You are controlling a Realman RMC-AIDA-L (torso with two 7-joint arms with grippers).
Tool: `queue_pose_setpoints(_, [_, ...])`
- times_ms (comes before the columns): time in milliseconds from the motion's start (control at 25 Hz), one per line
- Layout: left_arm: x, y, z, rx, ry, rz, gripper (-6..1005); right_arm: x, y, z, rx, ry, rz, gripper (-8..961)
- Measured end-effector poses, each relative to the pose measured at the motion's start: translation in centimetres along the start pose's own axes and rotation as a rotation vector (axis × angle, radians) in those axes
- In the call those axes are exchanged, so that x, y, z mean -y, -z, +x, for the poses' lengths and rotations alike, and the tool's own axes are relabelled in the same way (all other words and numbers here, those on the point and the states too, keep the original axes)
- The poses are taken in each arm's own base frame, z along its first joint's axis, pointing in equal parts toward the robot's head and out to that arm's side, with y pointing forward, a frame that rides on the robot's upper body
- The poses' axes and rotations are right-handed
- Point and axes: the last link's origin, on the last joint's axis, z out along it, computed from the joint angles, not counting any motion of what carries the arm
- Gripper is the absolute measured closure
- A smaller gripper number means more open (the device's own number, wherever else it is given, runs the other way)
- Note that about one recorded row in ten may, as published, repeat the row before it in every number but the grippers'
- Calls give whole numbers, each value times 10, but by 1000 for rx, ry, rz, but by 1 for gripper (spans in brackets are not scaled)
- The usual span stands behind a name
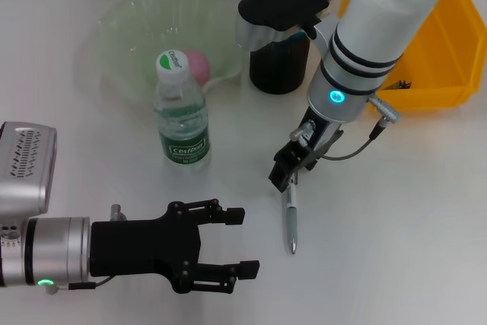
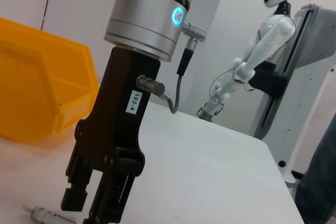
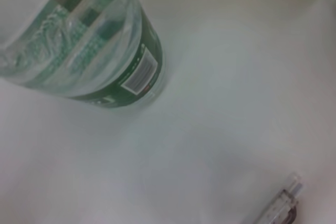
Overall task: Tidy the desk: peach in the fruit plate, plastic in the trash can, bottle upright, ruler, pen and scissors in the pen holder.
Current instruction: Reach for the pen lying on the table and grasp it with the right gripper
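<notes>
Right claw [image 1: 284,176]: low over the table [image 1: 396,211], right at the upper end of the pen [image 1: 291,218]; its black fingers are still wide apart at that end, and it is not yet gripping the pen.
Pen: lies flat on the table, pointing from the right claw toward the near edge; its clear end also shows in the right wrist view [image 3: 281,208].
Left claw [image 1: 232,243]: near the front of the table, left of the pen and apart from it, fingers spread wide with nothing between them.
Bottle [image 1: 183,112]: stands upright, white cap on, green label, just in front of the fruit plate and left of the pen; the right wrist view shows its lower part [image 3: 89,40] near the pen.
Fruit plate [image 1: 122,28]: pale green, scalloped, at the back of the table.
Peach [image 1: 199,62]: pink, lying in the fruit plate, partly hidden behind the bottle cap.
Pen holder [image 1: 279,62]: dark cup at the back, right of the fruit plate, with a black part of the right arm covering its top.
Yellow bin [image 1: 445,51]: at the back right, partly behind the right arm.
</notes>
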Motion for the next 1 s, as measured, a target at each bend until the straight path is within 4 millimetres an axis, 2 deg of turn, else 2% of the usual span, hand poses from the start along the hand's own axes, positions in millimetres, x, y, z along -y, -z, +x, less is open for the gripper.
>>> queue_pose_setpoints(40, [0,0,0,0,0,0,170,0,0,0,-2,0,0,215])
queue_pose_setpoints(120, [0,0,0,0,0,0,170,0,0,-1,-12,-3,4,346])
queue_pose_setpoints(1000, [0,0,0,0,-11,0,170,0,1,-2,-44,-15,5,394])
